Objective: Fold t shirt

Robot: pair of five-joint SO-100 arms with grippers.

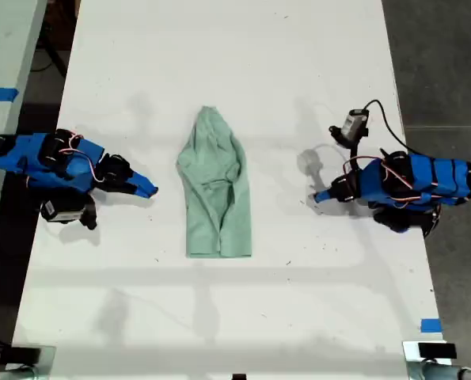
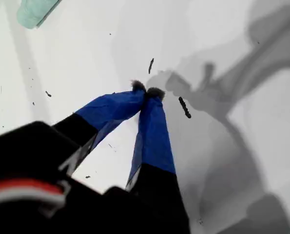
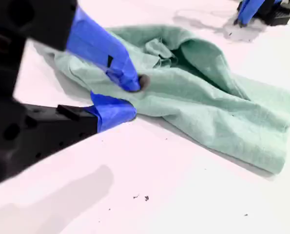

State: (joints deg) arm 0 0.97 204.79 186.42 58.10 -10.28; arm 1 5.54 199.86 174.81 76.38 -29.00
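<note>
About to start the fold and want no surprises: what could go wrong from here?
The t shirt is bunched, so my second gripper, open at its edge, may pinch several layers. My first gripper is shut and off the cloth; moving in shut could shove the fabric.

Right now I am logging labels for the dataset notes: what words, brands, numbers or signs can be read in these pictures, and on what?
None: no readable text in any view.
The t shirt is plain.
My first gripper and my second gripper carry only plain blue tape.
The table shows only small dark specks.
</note>
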